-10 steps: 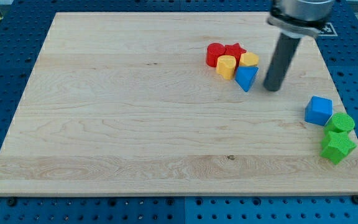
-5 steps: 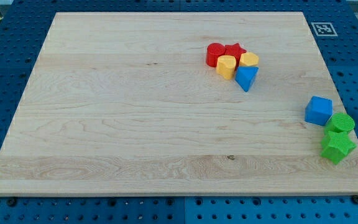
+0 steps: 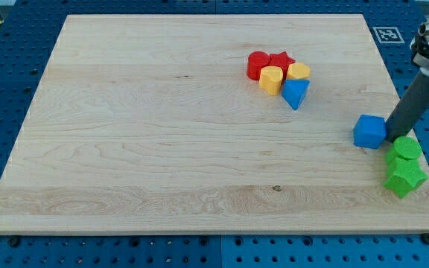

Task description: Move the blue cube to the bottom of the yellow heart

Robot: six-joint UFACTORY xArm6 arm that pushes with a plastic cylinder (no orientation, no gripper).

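Eight blocks lay on the wooden bench (image 3: 162, 149). The blue cube (image 3: 369, 132) sat at the right side of the frame, just up-left of two green blocks (image 3: 404, 165) stacked one below the other near the lower right edge. My tip (image 3: 391, 136) rested against the cube's right face, touching or nearly so. No gripper was fitted, so no open or closed state applied; contact was by the rod end only.

The cube looked small, matte and solid blue, with crisp edges, sitting slightly rotated on the board. Judged light and rigid; it should slide easily on smooth wood but may spin if pushed off-centre. Best contact: middle of a flat face, opposite the direction of travel.

The yellow heart (image 3: 271, 79) sat in the cluster at upper centre-right, touching a red cylinder (image 3: 257, 65), a red star (image 3: 281, 60), a second yellow block (image 3: 299, 71) and a blue triangular block (image 3: 295, 93). Target spot lay just below the heart, left of the blue triangular block; cube was well apart from it.
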